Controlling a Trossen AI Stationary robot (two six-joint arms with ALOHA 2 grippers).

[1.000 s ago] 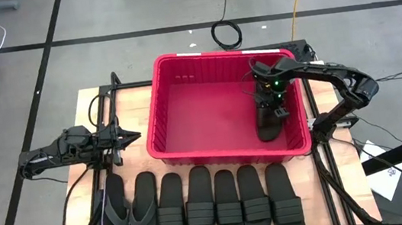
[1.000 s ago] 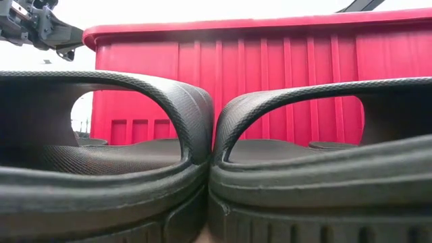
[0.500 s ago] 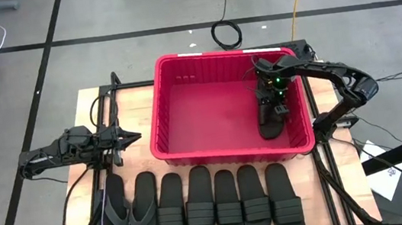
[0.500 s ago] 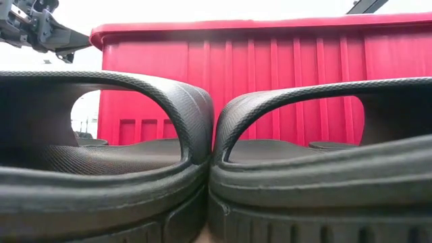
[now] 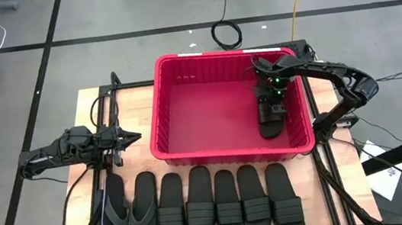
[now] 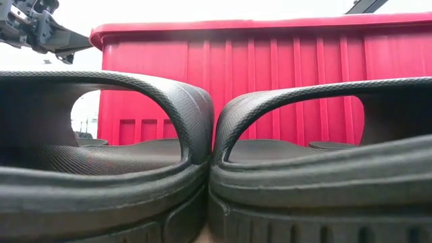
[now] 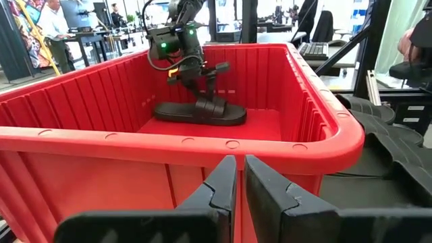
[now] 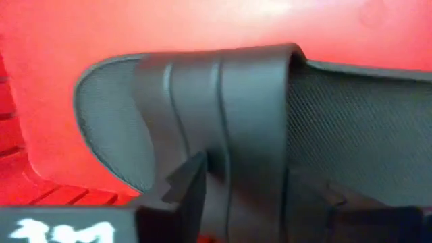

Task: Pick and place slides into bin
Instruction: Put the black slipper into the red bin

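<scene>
My right pincer (image 5: pixel 272 106) stands spread astride the band of the sandal (image 5: pixel 270 121) lying flat in the bin (image 5: pixel 179 61), long axis running toward the front wall.

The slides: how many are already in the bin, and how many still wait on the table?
One slide lies flat on the floor of the bin, at its right end. The right gripper is directly over that slide's band, its fingers apart, so this placement looks finished. Seven slides are left in a row on the table in front of the bin. The left gripper waits shut beside the bin.
</scene>
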